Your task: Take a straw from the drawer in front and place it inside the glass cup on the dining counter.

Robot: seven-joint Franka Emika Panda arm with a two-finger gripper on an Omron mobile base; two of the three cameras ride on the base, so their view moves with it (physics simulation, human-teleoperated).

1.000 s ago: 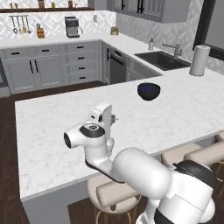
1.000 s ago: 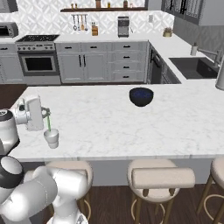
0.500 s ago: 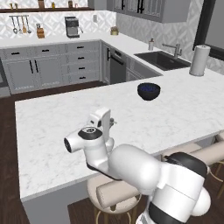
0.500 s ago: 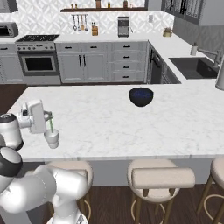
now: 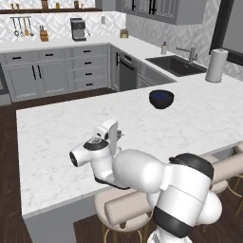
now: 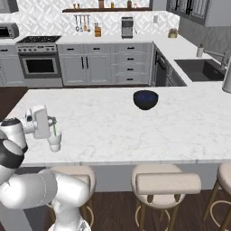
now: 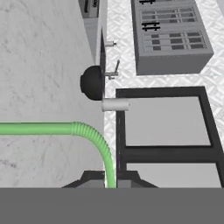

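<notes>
My gripper (image 6: 51,121) hovers over the near left corner of the white marble dining counter (image 6: 113,131), shut on the bent top of the light-green straw (image 6: 54,130). The straw's long part hangs down into the small whitish glass cup (image 6: 54,142), which stands upright just below the hand. In the hand view the straw (image 7: 52,128) runs in from the left, bends, and ends between the fingertips of the gripper (image 7: 109,181). From the left base view the gripper (image 5: 117,135) points away over the counter (image 5: 57,142), and my arm hides the cup. The drawer is out of view.
A dark blue bowl (image 6: 145,99) sits mid-counter, well right of the cup. A paper towel roll (image 5: 214,65) stands at the far right by the sink (image 5: 175,65). Padded stools (image 6: 167,180) line the counter's near edge.
The hand has sunk slightly toward the cup with the straw still held. The cup has stayed in place.
</notes>
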